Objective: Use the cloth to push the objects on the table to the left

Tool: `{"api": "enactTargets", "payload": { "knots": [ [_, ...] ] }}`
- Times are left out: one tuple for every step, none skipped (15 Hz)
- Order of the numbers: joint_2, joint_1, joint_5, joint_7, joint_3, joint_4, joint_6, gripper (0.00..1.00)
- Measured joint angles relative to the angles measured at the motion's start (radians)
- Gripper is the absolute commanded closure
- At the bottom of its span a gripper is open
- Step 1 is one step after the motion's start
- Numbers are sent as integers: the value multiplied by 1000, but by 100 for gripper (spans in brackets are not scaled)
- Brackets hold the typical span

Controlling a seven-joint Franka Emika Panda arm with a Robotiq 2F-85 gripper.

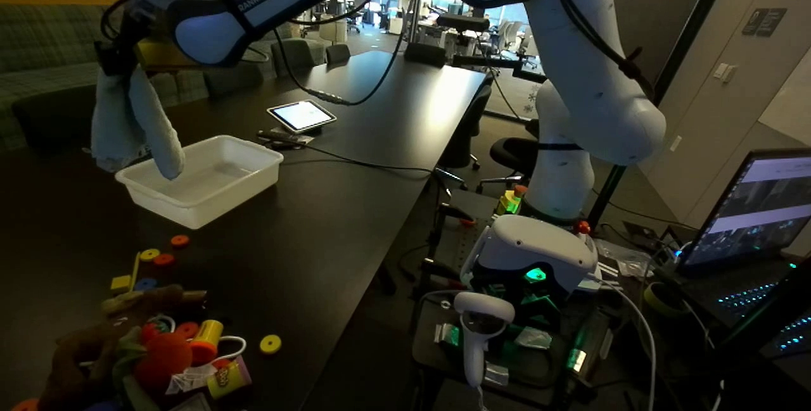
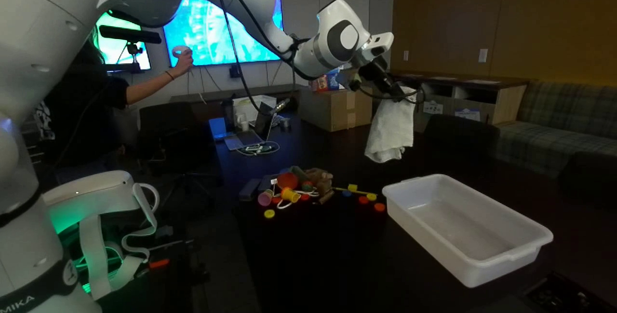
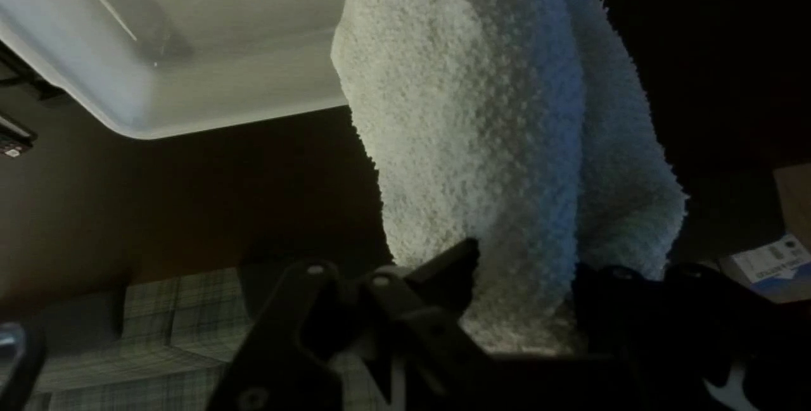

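Leftward push with a white terry cloth (image 2: 391, 132): grip secured, sweep judged unfinished

Shown with the black Robotiq gripper (image 3: 526, 281) closed on the gathered upper end of the cloth, with loose folds hanging below. Locate the cloth, in an exterior view, in the air beyond the white plastic tray (image 2: 429, 240) and apart from it; by judgement, clear of the dark tabletop (image 1: 329, 208) as well. Count the grasp and the lift as done.

Note, as matter for the sweep, a heap of toys (image 2: 290, 183): among others a brown plush toy (image 2: 320, 178), a red-orange round toy (image 1: 163, 360) (kind uncertain), a yellow-and-orange tub (image 1: 209, 336) and a Play-Doh tub (image 1: 226, 382). Note also, strung out from the heap toward the tray, a blue disc (image 1: 147, 283), a yellow stick (image 1: 135, 271) with a yellow block (image 1: 120, 283) beside it, a yellow disc (image 1: 154, 254) and two orange-red discs (image 1: 181, 243); and, set apart nearer the table edge, an outlying yellow disc (image 1: 271, 347). Compare both exterior views for the gap between cloth and toys, with no contact visible.

Left to do, by judgement: lower the cloth to table level, place it on the flank opposite the push, and sweep leftward without loss of grip. Impossible to tell from these pictures the share of the spread already in its intended place; best regarded as incomplete, given the loose scatter beside the tray and the raised position of the cloth
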Motion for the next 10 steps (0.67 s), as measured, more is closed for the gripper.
{"api": "enactTargets", "payload": {
  "knots": [
    [5, -43, 0, -26, 21, 21, -10, 93],
    [15, -81, 0, -47, 38, 48, -24, 93],
    [31, -116, 0, -67, 53, 79, -42, 93],
    [52, -152, 0, -84, 64, 115, -59, 93],
    [78, -183, 0, -98, 70, 154, -79, 93],
    [110, -209, 0, -105, 71, 195, -95, 93],
    [146, -230, 0, -108, 71, 237, -113, 91],
    [182, -247, 0, -109, 71, 278, -132, 48],
    [218, -263, 0, -109, 70, 318, -152, 50],
    [252, -279, 0, -109, 70, 358, -173, 50]
  ]
}}
